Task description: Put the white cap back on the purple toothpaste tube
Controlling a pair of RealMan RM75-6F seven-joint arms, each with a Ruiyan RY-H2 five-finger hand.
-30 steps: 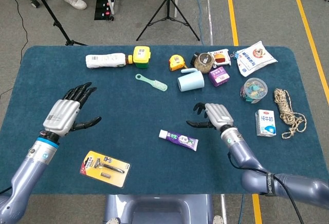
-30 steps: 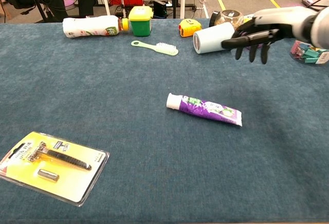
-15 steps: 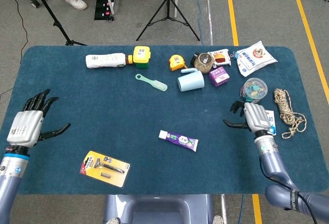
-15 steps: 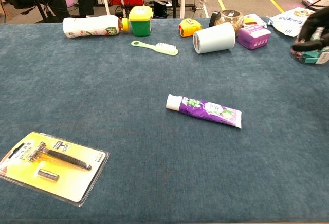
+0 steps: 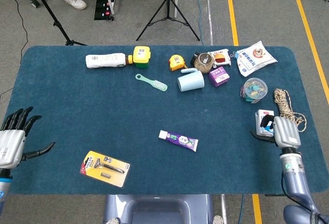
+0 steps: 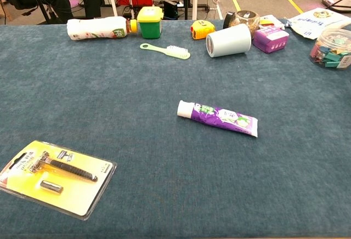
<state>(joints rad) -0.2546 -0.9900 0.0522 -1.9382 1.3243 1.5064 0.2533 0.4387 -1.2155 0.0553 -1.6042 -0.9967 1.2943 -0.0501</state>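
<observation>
The purple toothpaste tube (image 5: 181, 141) lies flat near the middle of the table, with its white cap (image 5: 163, 134) on its left end. The chest view shows the tube (image 6: 222, 116) and cap (image 6: 184, 108) alone, with no hand near. My left hand (image 5: 13, 142) hovers at the table's left edge, fingers spread and holding nothing. At the right edge, far from the tube, my right hand (image 5: 280, 130) shows its back, its fingers loosely bent and empty.
A yellow razor pack (image 5: 105, 168) lies front left. A pale blue cup (image 5: 190, 80), a green brush (image 5: 151, 82), a bottle (image 5: 105, 60) and small boxes line the back. A clip jar (image 5: 253, 90), milk carton (image 5: 262, 115) and rope (image 5: 288, 111) sit by my right hand.
Both hands have drawn away from the tube toward the table's side edges and the near side. The right hand has left the chest view. The tube has not moved.
</observation>
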